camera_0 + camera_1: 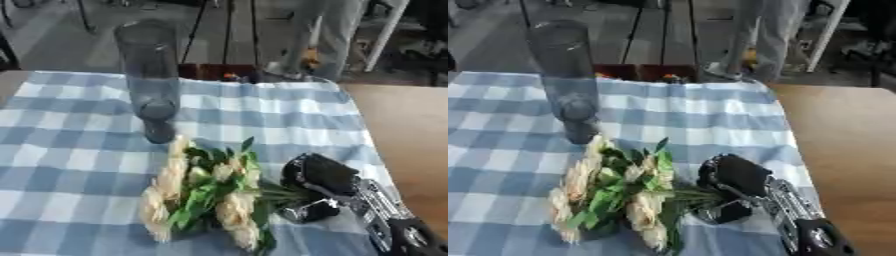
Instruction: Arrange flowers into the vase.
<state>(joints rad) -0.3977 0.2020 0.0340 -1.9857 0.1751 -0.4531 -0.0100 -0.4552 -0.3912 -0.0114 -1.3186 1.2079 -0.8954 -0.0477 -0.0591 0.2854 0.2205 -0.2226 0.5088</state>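
Now: grasp step | right hand [319,187] curled round flowers [206,195] stems | next: lift upright to vase [150,75].

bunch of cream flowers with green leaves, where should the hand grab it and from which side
Best by the green stems, from the right. The bunch of cream flowers with green leaves lies flat on the blue checked cloth, blooms leftward, stems toward the right hand, which is already curled there. The tall clear glass vase stands behind.
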